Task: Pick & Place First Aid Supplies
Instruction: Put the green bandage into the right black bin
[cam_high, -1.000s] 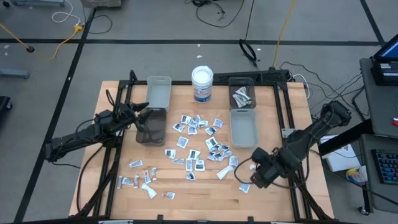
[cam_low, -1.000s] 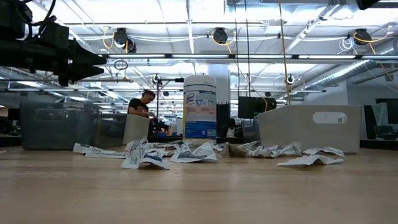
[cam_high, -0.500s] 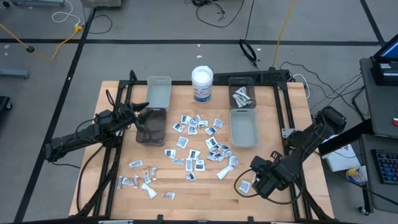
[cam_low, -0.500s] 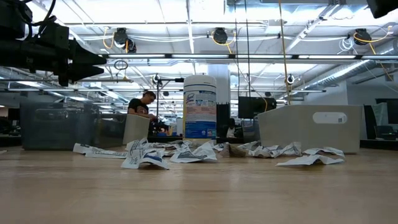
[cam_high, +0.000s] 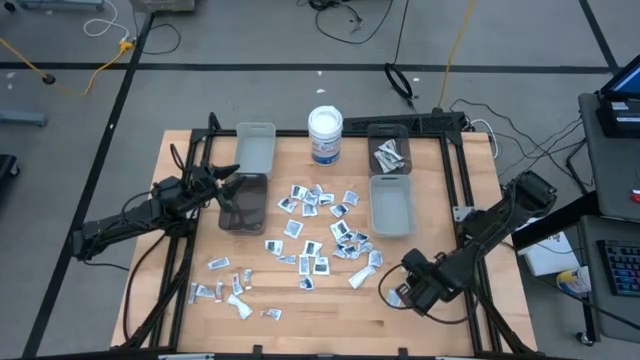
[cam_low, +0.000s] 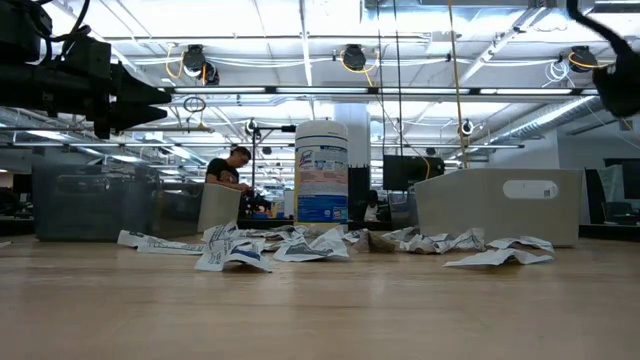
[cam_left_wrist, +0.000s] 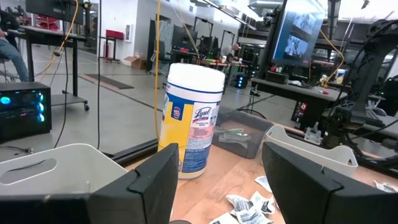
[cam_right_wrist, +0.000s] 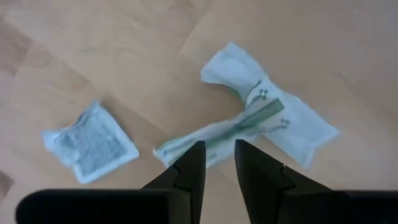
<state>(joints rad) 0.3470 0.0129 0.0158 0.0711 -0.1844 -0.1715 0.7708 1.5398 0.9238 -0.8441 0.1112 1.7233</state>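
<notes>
Dozens of small first aid packets (cam_high: 318, 235) lie flat and scattered on the middle of the wooden table. My right gripper (cam_high: 402, 292) hovers near the table's near right corner, fingers a narrow gap apart (cam_right_wrist: 219, 168), holding nothing. Just beyond its fingertips lie a long pale greenish sachet (cam_right_wrist: 249, 121) and a white square packet (cam_right_wrist: 90, 140). My left gripper (cam_high: 232, 182) waits open (cam_left_wrist: 217, 180) over the dark bin (cam_high: 243, 203) on the left, empty.
A white round tub with a blue label (cam_high: 325, 135) stands at the far edge. Around it are a grey bin (cam_high: 255, 148), a dark bin holding some packets (cam_high: 388, 150) and another grey bin (cam_high: 391, 205). Bare wood lies along the near edge.
My right gripper has come down toward the table, over the loose packets at the near right. The packets and my left arm have stayed put.
</notes>
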